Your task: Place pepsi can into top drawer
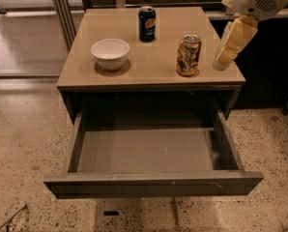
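The pepsi can [147, 23], dark blue with a round logo and silver top, stands upright at the back middle of the tan table top [153, 64]. The top drawer [153, 182] is pulled fully out below the table top and is empty inside. My gripper [226, 52] hangs from the white arm at the upper right, over the table's right edge, to the right of the gold-brown can and well right of the pepsi can. It holds nothing.
A white bowl [110, 53] sits on the table's left part. A gold-brown dented can [188, 55] stands on the right part, close to my gripper. A metal post [62, 11] stands at the back left. Speckled floor surrounds the table.
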You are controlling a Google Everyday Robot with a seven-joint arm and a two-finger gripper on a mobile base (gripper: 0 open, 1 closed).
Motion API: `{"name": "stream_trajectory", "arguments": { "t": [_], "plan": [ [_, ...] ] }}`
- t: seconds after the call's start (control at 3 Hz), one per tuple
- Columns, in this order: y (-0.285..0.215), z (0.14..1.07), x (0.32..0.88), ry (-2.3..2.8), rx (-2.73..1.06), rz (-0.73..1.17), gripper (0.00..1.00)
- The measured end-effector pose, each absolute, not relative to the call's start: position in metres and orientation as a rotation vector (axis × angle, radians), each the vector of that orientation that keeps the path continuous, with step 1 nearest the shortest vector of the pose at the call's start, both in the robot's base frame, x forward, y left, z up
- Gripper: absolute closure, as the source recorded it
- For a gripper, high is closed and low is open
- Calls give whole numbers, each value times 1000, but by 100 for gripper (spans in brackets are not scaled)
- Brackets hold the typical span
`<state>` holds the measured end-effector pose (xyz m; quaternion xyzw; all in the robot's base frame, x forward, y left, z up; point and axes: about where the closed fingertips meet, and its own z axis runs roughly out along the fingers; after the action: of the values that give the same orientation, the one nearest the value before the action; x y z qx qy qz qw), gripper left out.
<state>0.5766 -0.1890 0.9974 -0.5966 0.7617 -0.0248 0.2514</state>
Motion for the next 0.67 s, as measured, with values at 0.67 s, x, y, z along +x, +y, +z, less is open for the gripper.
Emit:
{"name": "stream_trajectory", "arguments": {
  "t": [0.67],
  "plan": [
    [-154, 1011, 678, 1988, -1469, -20, 0]
  ]
}}
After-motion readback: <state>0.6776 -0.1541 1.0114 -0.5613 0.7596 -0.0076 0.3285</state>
